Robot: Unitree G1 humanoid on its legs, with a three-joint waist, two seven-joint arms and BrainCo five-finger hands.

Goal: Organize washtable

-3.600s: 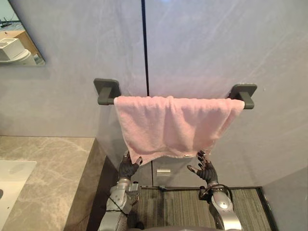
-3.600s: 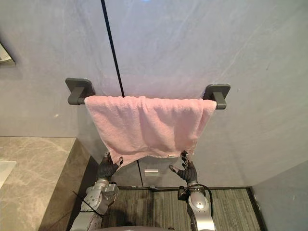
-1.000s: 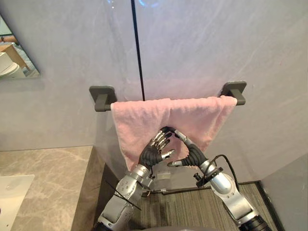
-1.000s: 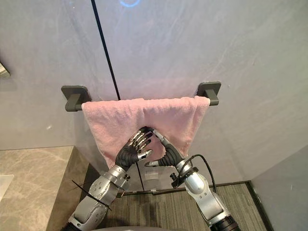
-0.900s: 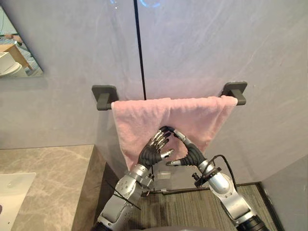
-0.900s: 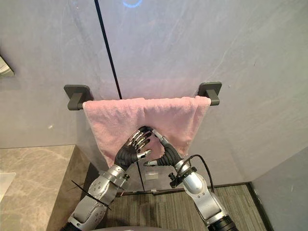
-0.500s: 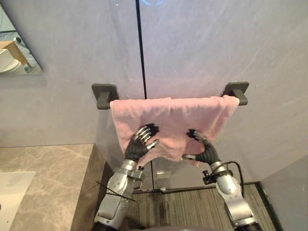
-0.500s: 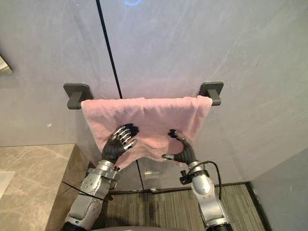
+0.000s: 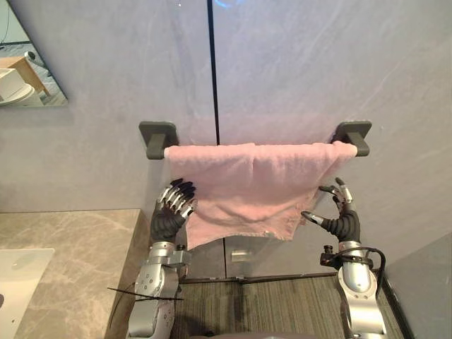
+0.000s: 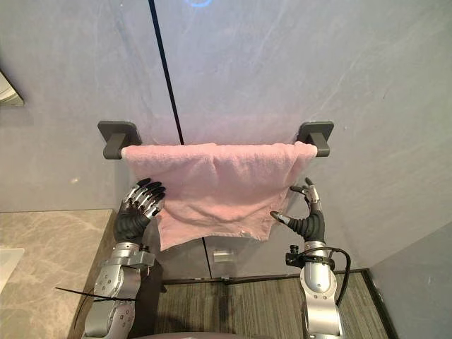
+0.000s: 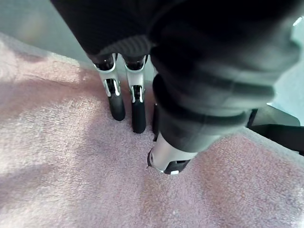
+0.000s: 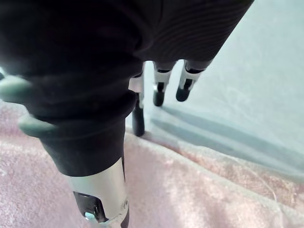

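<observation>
A pink towel [image 9: 247,187] hangs spread over a dark grey wall bar between its left bracket [image 9: 157,138] and right bracket [image 9: 353,134]. Its lower edge sags unevenly. My left hand [image 9: 171,212] is raised at the towel's left edge, fingers straight and resting against the cloth [image 11: 71,156]. My right hand [image 9: 337,215] is raised at the towel's right edge, fingers spread and relaxed, thumb pointing toward the cloth [image 12: 199,190]. Neither hand grips the towel.
A beige marble counter [image 9: 78,247] with a white basin [image 9: 18,272] lies at the lower left. A mirror corner [image 9: 25,70] hangs upper left. A dark seam [image 9: 214,70] runs down the grey wall. Striped flooring [image 9: 261,304] lies below the towel.
Both hands have slid apart from the towel's middle to its left and right edges. The view has shifted slightly.
</observation>
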